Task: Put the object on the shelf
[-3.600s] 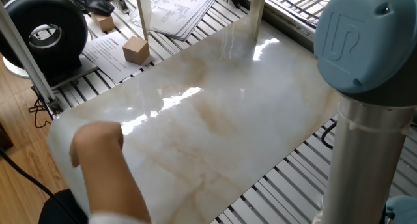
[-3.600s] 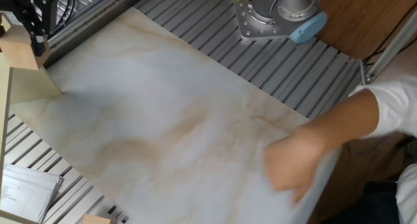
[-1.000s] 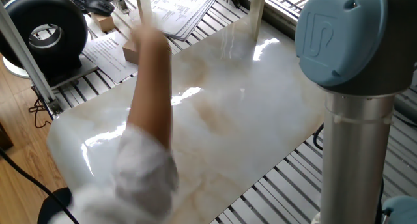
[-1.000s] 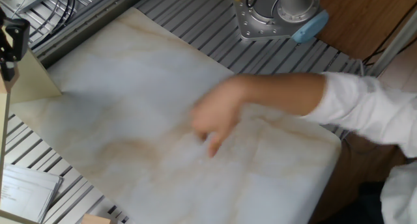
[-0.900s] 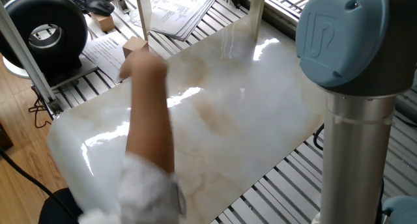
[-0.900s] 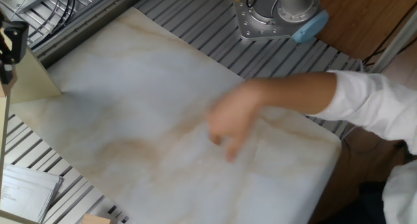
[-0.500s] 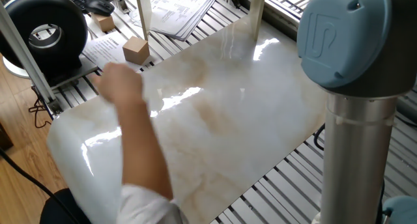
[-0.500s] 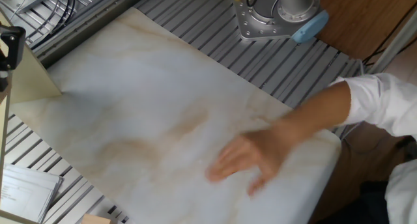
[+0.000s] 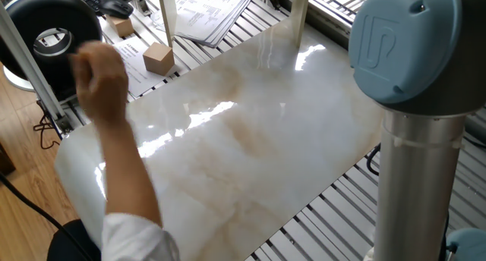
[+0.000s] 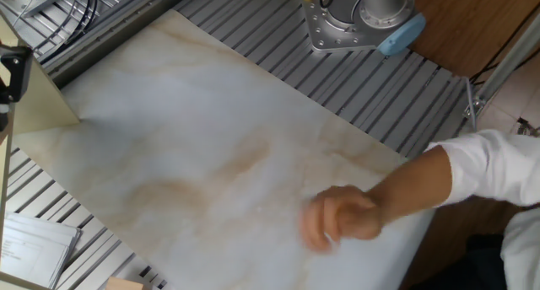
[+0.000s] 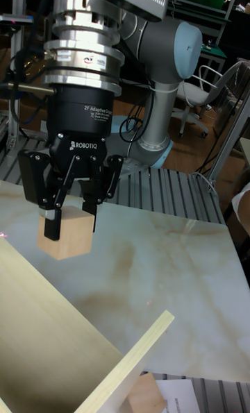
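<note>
Holding the small light-brown wooden cube (image 11: 66, 231) in its closed black two-finger gripper (image 11: 68, 215), the arm hangs above the pale wooden shelf (image 11: 52, 319).
Watch the person's hand (image 10: 337, 220) over the marbled desk (image 10: 211, 138): a sweep toward the arm could jar the cube loose.

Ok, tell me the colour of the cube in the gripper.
Light brown, plain wood. The cube shows best in the tall fixed view, clamped in the gripper.

Two high cameras look down from opposite sides on the glossy beige marble table (image 9: 258, 132). The tall view sits low and close, facing the grey arm's base (image 11: 149, 153); all share the table
</note>
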Available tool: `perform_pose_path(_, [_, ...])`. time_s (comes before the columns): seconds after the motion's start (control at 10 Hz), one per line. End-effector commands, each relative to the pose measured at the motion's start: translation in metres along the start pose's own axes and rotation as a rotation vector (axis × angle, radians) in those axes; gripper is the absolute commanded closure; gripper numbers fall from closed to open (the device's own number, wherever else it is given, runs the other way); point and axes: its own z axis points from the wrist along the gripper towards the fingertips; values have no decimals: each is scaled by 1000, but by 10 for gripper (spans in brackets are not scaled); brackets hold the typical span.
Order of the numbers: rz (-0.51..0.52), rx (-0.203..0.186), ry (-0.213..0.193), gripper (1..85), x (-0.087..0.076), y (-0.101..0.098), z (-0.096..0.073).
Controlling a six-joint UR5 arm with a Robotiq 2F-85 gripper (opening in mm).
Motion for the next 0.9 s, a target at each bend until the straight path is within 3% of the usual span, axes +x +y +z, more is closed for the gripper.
perform_pose_path(0.0, [-43,1,-21,843,-5,0,2])
perform_pose_path(0.8, [-168,9,-57,843,1,-11,-3])
